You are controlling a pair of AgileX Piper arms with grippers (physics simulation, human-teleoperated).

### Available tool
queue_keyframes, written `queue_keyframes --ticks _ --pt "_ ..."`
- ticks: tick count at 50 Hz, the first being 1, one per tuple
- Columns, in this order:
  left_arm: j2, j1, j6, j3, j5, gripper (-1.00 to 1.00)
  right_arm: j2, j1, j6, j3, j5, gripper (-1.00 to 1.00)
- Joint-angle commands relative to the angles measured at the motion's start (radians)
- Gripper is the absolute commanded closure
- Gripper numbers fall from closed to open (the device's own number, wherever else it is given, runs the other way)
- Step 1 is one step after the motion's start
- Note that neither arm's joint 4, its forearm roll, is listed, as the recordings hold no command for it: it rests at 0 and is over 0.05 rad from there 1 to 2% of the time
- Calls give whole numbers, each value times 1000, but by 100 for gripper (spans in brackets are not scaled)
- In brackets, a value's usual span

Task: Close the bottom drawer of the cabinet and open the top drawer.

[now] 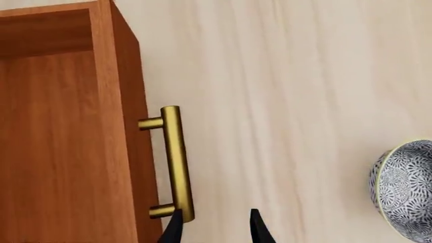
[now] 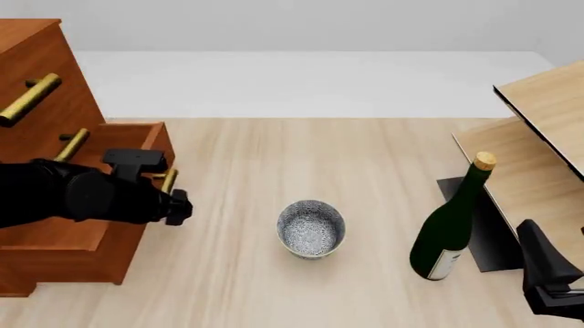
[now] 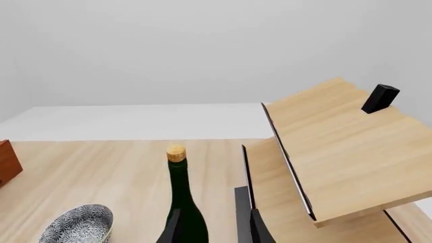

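The reddish-brown cabinet (image 2: 37,48) stands at the table's left. Its top drawer (image 2: 73,96) is pushed in, with a brass handle (image 2: 27,100) on its front. The bottom drawer (image 2: 128,133) is pulled far out and shows as an empty wooden box (image 1: 60,142) in the left wrist view. My left gripper (image 2: 179,205) is open right at this drawer's brass handle (image 1: 175,162), one fingertip (image 1: 174,228) overlapping the bar's end. My right gripper (image 3: 214,230) is open at the near right, away from the cabinet and holding nothing.
A patterned bowl (image 2: 311,227) sits mid-table. A dark green bottle (image 2: 447,229) with a cork stands to its right, just ahead of the right gripper. A pale plywood structure (image 2: 538,130) and a dark mat (image 2: 488,229) fill the right side.
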Motion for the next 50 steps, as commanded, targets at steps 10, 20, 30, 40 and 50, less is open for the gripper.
queue_keyframes --ticks 10,20,30,40,50 --pt "12 137 116 75 -43 -100 2 1 5 0 -1 -100" --pt "-7 187 145 112 -54 -100 -1 4 8 0 2 -100" --pt "4 247 180 149 -93 -100 -16 7 13 0 17 -100" --pt "-22 334 268 188 -117 -100 -15 6 17 0 16 -100" --pt "-19 389 321 225 -147 -100 -13 6 19 0 14 -100"
